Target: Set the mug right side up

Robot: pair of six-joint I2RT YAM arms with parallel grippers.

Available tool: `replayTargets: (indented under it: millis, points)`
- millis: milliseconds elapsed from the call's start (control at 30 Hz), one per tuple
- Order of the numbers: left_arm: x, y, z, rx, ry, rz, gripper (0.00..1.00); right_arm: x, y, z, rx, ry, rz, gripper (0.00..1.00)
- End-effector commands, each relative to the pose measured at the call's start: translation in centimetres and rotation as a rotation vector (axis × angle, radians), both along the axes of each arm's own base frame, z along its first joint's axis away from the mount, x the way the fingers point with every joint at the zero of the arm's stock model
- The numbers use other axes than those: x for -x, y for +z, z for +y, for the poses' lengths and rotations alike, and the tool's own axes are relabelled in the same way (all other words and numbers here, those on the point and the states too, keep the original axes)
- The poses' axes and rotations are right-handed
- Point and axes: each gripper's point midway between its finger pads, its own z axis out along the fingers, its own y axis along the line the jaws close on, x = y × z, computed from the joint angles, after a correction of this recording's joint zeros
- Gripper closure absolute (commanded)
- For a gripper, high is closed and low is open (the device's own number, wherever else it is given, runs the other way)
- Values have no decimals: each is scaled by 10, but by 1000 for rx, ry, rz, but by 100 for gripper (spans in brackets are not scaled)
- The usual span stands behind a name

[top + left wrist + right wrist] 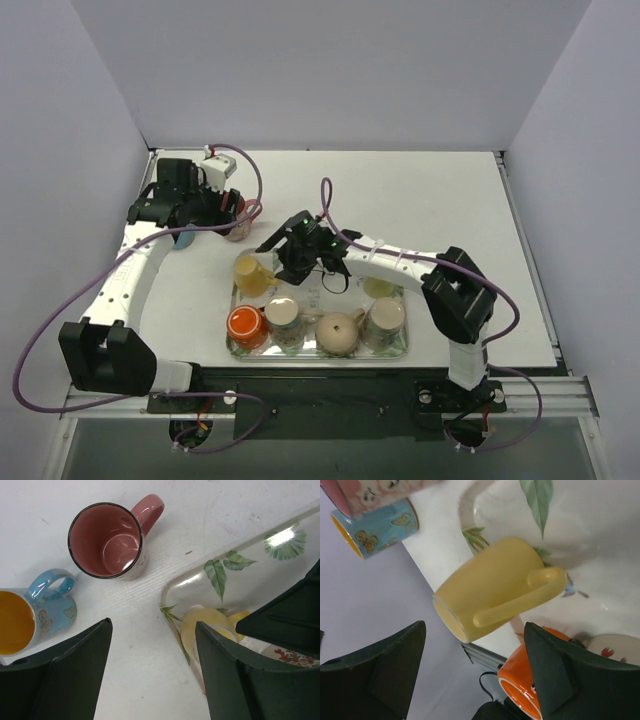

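White table (430, 200) under pale grey walls, arms bolted at the near edge. Toward the front, a leaf-printed tray (250, 575) packed with crockery. On the tray's far left corner, the yellow mug (253, 276): stands upside down, mouth on the tray, flat base upward, handle turned toward the right wrist camera. Just in front of it, an orange mug (246, 325), mouth down. Further along the tray's front edge, a cream mug (283, 314) with red markings, a round beige pot (338, 333) and two more cups, too small for detail.

Over the tray, the right gripper (475, 630): extends in from the right and points at the yellow mug. Jaws wide apart, clamped on nothing. Dark fingers (385, 675) either side of the mug in the wrist view, with the mug just ahead of the tips and apart from both.

At the table's left, the left gripper (153, 630): hovers above bare table just off the tray's far left corner. Jaws likewise spread, gripping nothing. Ahead of it, on the table and off the tray, a pink mug (105, 540) with a dark rim, upright, and just beside that a blue butterfly-print mug (50, 617) with a yellow inside, also upright. Near each other, though contact between the two cannot be told.
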Motion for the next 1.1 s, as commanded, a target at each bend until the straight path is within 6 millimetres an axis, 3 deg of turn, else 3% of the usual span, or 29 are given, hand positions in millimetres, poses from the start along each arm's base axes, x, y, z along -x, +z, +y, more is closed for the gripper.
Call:
replayTargets:
  millis: [0,267,433,533,667,833,1067]
  points:
    - [-10,34,10,21,13,-155,22,8,26,27,-168,-91,88,26]
    - [-10,35,16,17,24,-177,22,-8,-17,24,-141,-211,143,26]
    - [-9,35,15,22,19,-189,22,-25,-34,10,-77,-262,128,29]
    - [-9,33,15,23,18,-188,22,-39,-33,7,-80,-276,111,31]
    - [-11,31,15,20,19,-182,22,-42,-44,15,-76,-251,151,32]
    - [-12,29,15,23,19,-194,23,-46,-56,20,-79,-252,160,48]
    - [-13,29,13,23,10,-190,23,-49,-52,31,-107,-227,154,57]
